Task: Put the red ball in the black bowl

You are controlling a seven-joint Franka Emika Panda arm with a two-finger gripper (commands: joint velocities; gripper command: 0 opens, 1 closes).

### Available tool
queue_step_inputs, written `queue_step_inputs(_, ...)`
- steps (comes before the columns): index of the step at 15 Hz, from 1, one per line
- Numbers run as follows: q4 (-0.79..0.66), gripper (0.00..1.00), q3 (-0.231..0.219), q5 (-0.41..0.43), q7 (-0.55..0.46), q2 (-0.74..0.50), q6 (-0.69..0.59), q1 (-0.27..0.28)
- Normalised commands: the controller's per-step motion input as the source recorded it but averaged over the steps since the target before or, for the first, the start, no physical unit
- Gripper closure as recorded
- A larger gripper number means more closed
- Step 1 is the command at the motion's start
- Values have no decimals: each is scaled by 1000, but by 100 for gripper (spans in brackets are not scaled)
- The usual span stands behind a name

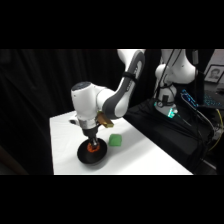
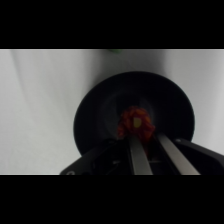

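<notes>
— What do we have nearest to us in the wrist view?

— The black linkage along the bottom edge, and rising from it the two pale fingers [image 2: 172, 156] of the gripper [image 2: 146, 131]. Between their tips sits the red ball [image 2: 135, 123], red-orange with a yellowish patch. We read the jaws as opening to let go of it, one finger at each side.

— And just past the ball?

— The black bowl [image 2: 170, 95], round and glossy, directly beneath. The ball is over the bowl's middle; whether it touches the bottom we cannot tell. Around the bowl lies the white table [image 2: 40, 110], and at the far top edge a sliver of green shows.

— Does the side view agree?

— It does. At the table's [image 1: 65, 150] near end we see the bowl [image 1: 86, 157], with the gripper [image 1: 91, 146] coming straight down into it and an orange spot — the ball [image 1: 91, 148] — at its tip, inside the rim. Just beside the bowl, apart from it, sits the light green block [image 1: 116, 140]. Farther back the white arm [image 1: 117, 95] bends up and away toward its base, in front of a dark curtain.
</notes>
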Motion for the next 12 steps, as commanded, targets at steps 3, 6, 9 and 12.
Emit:
queue_step_inputs(3,143,34,-8,54,-1,23,-30,35)
queue_step_inputs(6,159,11,-18,41,-31,3,-97,14)
queue_step_inputs(9,145,0,-13,60,-36,-70,-271,-5)
queue_step_inputs(12,91,0,4,78,-66,-197,-344,-27)
